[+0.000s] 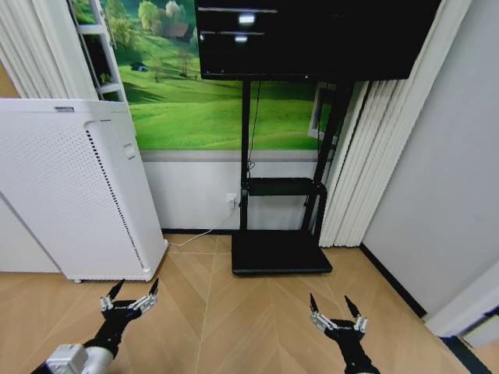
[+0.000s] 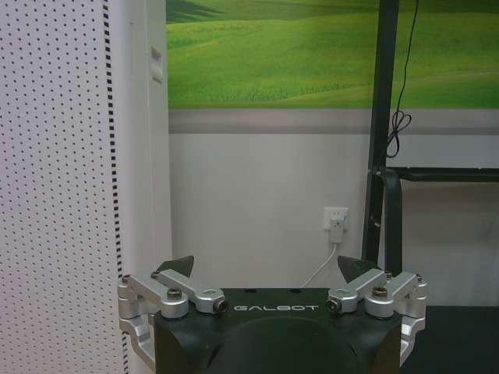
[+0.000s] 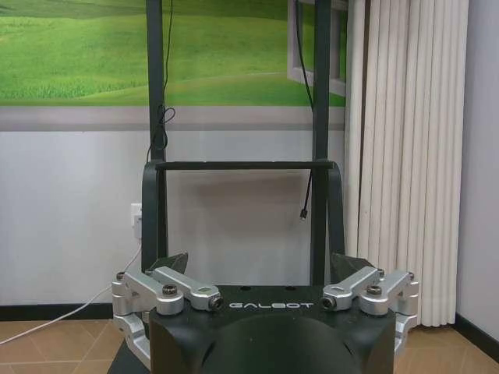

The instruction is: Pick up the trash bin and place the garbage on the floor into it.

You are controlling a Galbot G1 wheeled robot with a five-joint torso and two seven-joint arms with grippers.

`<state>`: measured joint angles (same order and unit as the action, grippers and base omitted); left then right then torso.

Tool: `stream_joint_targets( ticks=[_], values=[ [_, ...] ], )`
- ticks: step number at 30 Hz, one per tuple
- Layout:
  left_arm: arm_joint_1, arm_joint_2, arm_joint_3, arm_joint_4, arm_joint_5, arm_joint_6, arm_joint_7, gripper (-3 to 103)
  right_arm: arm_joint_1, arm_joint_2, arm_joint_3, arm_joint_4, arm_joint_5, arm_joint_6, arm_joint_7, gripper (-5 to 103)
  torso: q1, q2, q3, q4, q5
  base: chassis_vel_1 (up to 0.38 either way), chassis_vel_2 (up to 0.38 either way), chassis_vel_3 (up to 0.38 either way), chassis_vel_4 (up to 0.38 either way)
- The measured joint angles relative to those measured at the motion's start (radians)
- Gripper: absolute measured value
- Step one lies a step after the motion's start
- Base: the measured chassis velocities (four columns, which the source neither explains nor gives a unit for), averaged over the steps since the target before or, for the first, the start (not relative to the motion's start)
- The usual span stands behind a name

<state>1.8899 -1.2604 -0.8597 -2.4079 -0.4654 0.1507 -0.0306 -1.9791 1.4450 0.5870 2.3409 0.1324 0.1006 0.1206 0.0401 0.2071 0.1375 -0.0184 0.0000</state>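
Observation:
The trash bin and the garbage are out of view. My left gripper (image 1: 131, 293) is held open well above the wooden floor, close to the front corner of the white air purifier (image 1: 74, 187). My right gripper (image 1: 337, 307) is open too, above the floor just in front of the TV stand's black base (image 1: 279, 253). Both grippers are empty, their fingertips (image 2: 177, 266) (image 3: 349, 267) spread wide in the wrist views.
A black TV stand (image 1: 248, 132) with a large screen (image 1: 312, 35) stands against the wall ahead. A white cable (image 1: 199, 234) runs from a wall socket (image 2: 335, 220) to the purifier. White curtains (image 1: 366, 156) hang on the right, next to a grey wall.

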Motion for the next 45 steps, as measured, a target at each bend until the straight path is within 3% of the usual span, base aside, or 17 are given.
stream_joint_targets(
  ticks=[45],
  values=[
    [0.0,0.0,0.0,0.0,0.0,0.0,0.001,100,0.0,0.0,0.0,0.0,0.0,0.0,0.0,100,0.052,0.173,0.12,0.0,0.0,0.0,0.0,0.0,0.0]
  ],
)
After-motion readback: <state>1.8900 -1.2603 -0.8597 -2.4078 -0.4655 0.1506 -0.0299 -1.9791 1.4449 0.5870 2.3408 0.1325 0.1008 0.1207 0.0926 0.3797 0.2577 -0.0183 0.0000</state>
